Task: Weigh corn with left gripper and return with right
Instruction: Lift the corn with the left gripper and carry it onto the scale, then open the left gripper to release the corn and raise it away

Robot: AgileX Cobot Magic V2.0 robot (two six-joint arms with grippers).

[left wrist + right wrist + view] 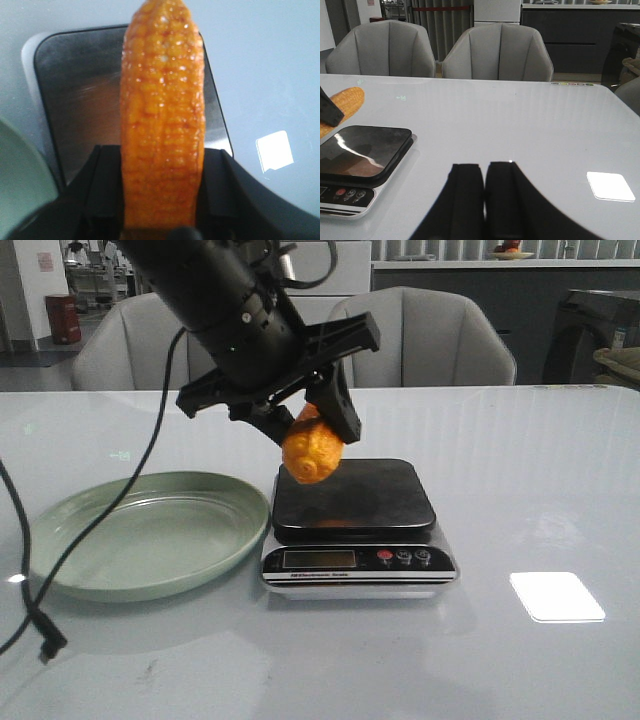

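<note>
My left gripper (300, 420) is shut on the orange-yellow corn (311, 451) and holds it in the air just above the left part of the black scale platform (360, 495). In the left wrist view the corn (162, 125) runs lengthwise between the two black fingers (100, 190), with the scale platform (75, 100) below it. In the right wrist view my right gripper (484, 170) is shut and empty above the bare table, to the right of the scale (365, 150); the corn's end (345, 97) shows at the left edge. The right gripper is out of the front view.
A green plate (140, 530) lies left of the scale, its rim close to the scale's side. A black cable (40, 570) hangs over the plate's left side. The scale's display and buttons (400, 557) face the front. Grey chairs (430, 335) stand behind the table.
</note>
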